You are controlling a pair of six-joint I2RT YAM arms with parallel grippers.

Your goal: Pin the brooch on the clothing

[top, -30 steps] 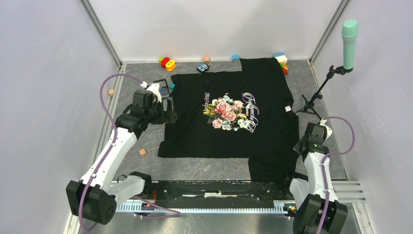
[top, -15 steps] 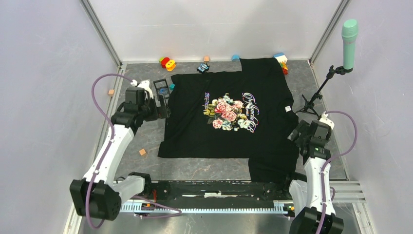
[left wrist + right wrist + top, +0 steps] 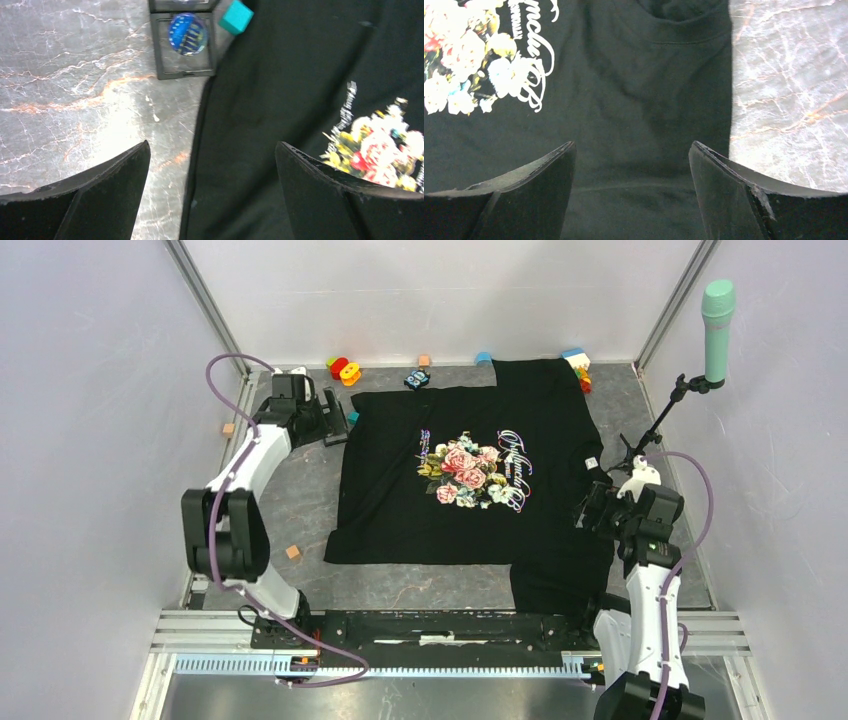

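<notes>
Pick-up step: your left fingers [image 3: 100, 200] gape empty, the brooch [image 3: 188, 33] sits ahead of them in its black case [image 3: 182, 67] beside the clothing [image 3: 280, 75]. Your right fingers [image 3: 524, 190] open too, clothing beneath them. Next, advance, drop, pinch the disc's rim

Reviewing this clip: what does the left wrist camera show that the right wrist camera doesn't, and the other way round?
Only the left wrist view: the blue brooch lying in a black square case on the table, a teal cube next to it.
Only the right wrist view: the large pale cursive lettering.
Both: the black T-shirt, part of its rose print and the marbled table. The left gripper and right gripper are open and hold nothing.
</notes>
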